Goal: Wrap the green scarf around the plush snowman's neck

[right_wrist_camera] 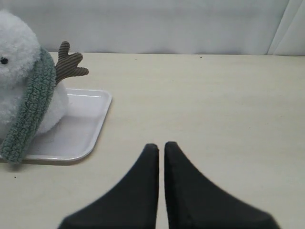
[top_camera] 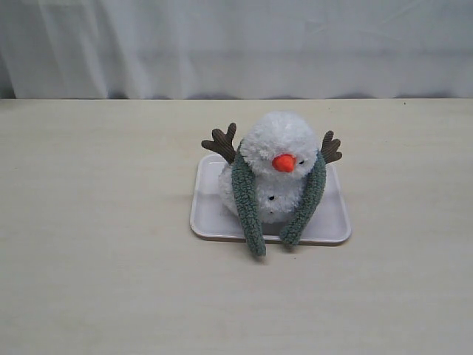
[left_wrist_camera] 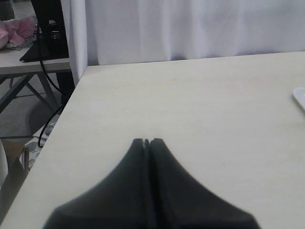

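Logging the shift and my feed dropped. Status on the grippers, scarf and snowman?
Left gripper, right gripper shut, empty. Green scarf draped over plush snowman, both ends hanging down front, uncrossed. No obstruction seen.

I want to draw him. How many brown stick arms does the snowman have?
2. One arm left of the snowman's head, the other right of it, in the exterior view.

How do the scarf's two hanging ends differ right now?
In the exterior view, the green scarf's left-side end hangs lower, past the tray's front rim; the right-side end stops about at that rim. The left runs nearly straight; the right curves inward. Both drape down the plush snowman's front, uncrossed.
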Available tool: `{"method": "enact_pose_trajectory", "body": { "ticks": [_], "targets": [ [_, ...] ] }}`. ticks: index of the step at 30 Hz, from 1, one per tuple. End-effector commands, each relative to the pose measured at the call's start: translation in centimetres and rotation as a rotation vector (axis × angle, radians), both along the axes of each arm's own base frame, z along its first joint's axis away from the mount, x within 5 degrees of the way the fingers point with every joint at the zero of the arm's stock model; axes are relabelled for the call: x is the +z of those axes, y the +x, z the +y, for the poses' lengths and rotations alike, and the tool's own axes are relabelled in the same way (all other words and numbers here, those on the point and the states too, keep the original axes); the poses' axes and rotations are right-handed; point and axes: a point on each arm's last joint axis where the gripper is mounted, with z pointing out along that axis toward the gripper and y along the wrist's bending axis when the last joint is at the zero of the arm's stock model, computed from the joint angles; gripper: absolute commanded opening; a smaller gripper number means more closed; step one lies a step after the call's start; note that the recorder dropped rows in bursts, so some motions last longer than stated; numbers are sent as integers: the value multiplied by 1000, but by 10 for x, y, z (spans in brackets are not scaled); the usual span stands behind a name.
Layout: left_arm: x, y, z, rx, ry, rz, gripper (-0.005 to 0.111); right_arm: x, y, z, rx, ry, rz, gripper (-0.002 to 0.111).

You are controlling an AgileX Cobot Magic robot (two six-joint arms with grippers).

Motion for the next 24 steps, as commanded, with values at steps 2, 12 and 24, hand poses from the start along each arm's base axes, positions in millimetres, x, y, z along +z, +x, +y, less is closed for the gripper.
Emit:
{"method": "enact_pose_trajectory", "body": {
  "ticks": [2,12,24],
  "targets": [
    [2,0,0,-2,-34,-7,0,0,0,0,-5,33,-5,4],
    [2,0,0,-2,-34,-7,0,0,0,1,-3,49,-6,4],
    [2,0,0,-2,-34,-7,0,0,0,2,2,92,-3,4]
  ]
}}
